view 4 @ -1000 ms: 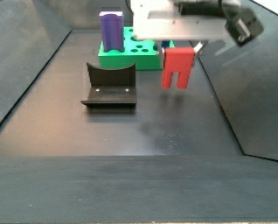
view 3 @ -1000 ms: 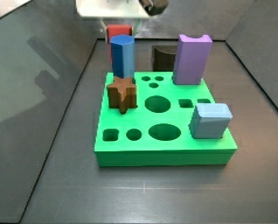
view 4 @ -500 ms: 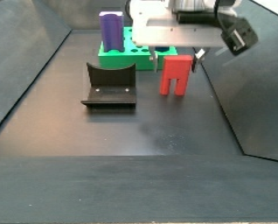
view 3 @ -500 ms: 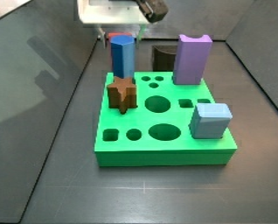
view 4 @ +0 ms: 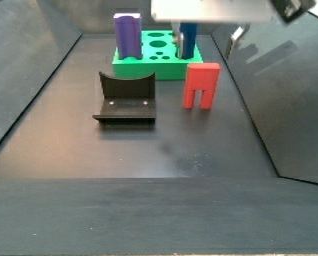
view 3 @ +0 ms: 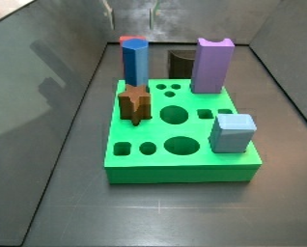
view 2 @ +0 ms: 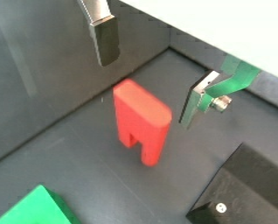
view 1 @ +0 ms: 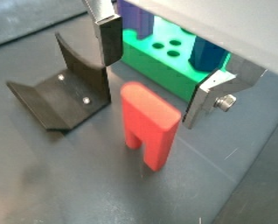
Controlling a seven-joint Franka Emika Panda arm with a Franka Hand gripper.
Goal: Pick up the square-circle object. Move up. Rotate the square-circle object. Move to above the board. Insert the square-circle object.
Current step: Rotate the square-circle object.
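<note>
Fingers [view 1: 108,39] wide open, nothing held; my gripper [view 1: 153,74] hovers above square-circle object [view 1: 148,131]. Red piece stands on dark floor, frame centre, stubs down, just beside fixture [view 1: 62,87]. Looks light, rigid, smooth plastic: grip flat sides mid-body. Fixture close on one side. Board [view 4: 152,55] further back, crowded with tall blue [view 3: 134,63] and purple [view 3: 214,65] blocks.

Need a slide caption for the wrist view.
Open gripper hovers above the red square-circle object standing on the floor.
</note>
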